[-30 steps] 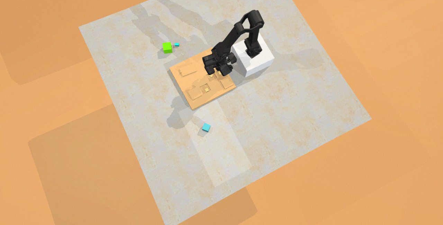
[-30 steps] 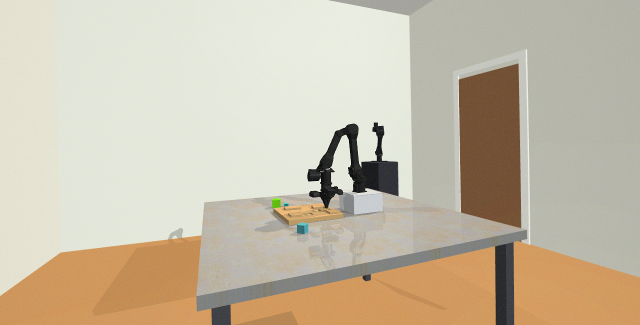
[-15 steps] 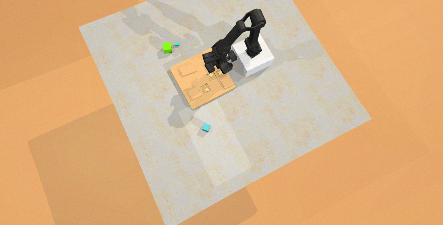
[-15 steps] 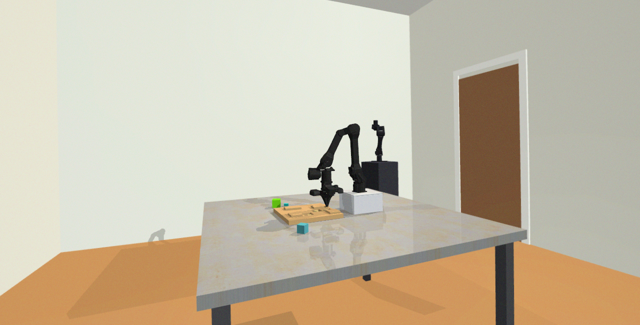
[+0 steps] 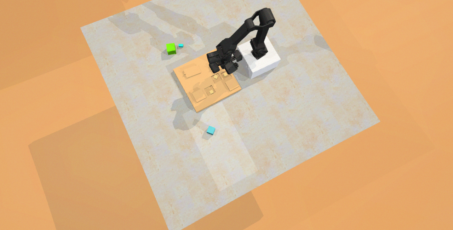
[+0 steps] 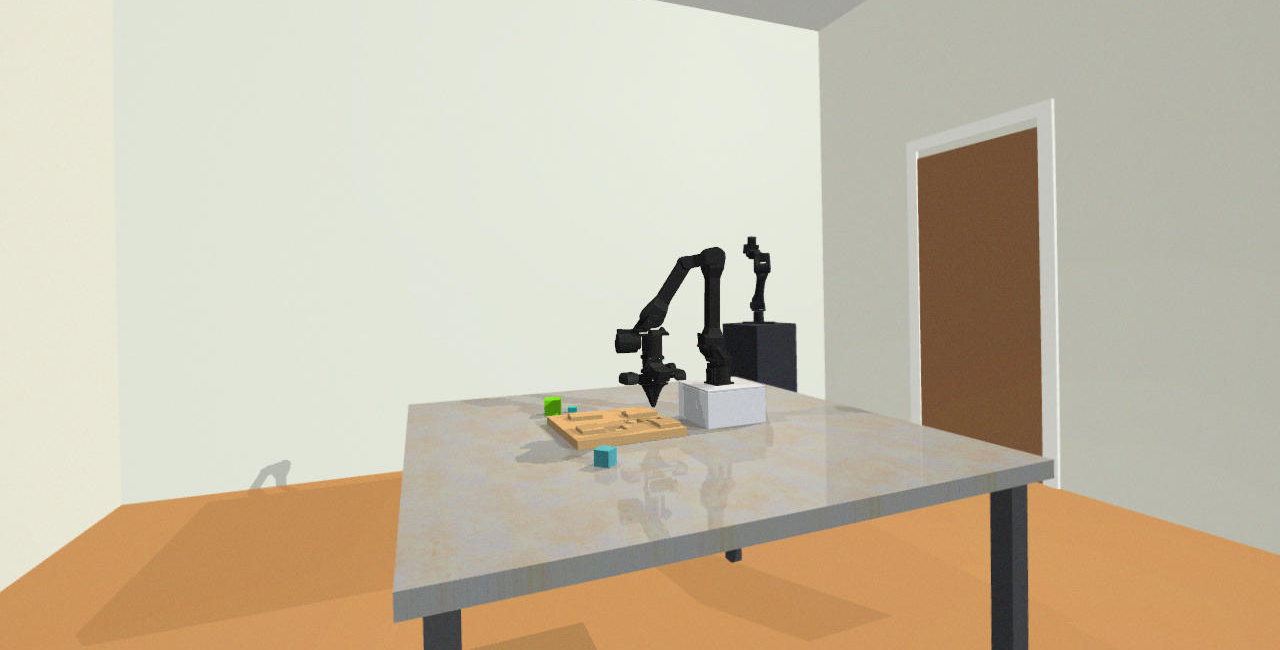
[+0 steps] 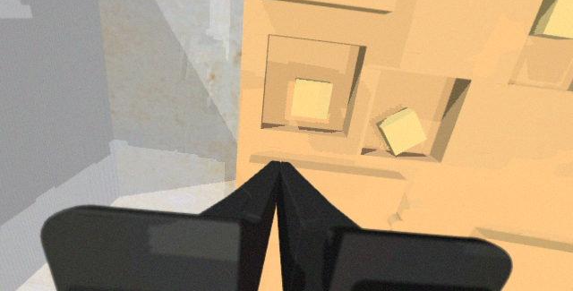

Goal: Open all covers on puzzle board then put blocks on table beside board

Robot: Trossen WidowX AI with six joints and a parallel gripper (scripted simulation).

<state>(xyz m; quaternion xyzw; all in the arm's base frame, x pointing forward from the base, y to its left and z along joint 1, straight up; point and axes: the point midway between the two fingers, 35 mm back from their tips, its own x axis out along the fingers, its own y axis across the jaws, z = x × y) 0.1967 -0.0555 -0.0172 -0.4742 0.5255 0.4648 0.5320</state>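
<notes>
Wooden puzzle board below the closed end effector.

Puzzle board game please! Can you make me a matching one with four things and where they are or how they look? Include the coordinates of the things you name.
1. gripper point(image 5: 228, 70) point(image 6: 653, 404) point(image 7: 278, 170)
2. green cube point(image 5: 171, 48) point(image 6: 553, 406)
3. white box point(image 5: 264, 65) point(image 6: 735, 407)
4. yellow blocks point(image 5: 215, 76) point(image 7: 403, 132)

A. under the black arm's foot
B. fingers shut, holding nothing
C. down in the wells of the puzzle board point(image 5: 187, 82) point(image 6: 581, 444) point(image 7: 448, 201)
D. on the table, beside a tiny blue block point(image 5: 181, 45) point(image 6: 571, 409)

Right pairs: 1-B, 2-D, 3-A, 4-C
</notes>
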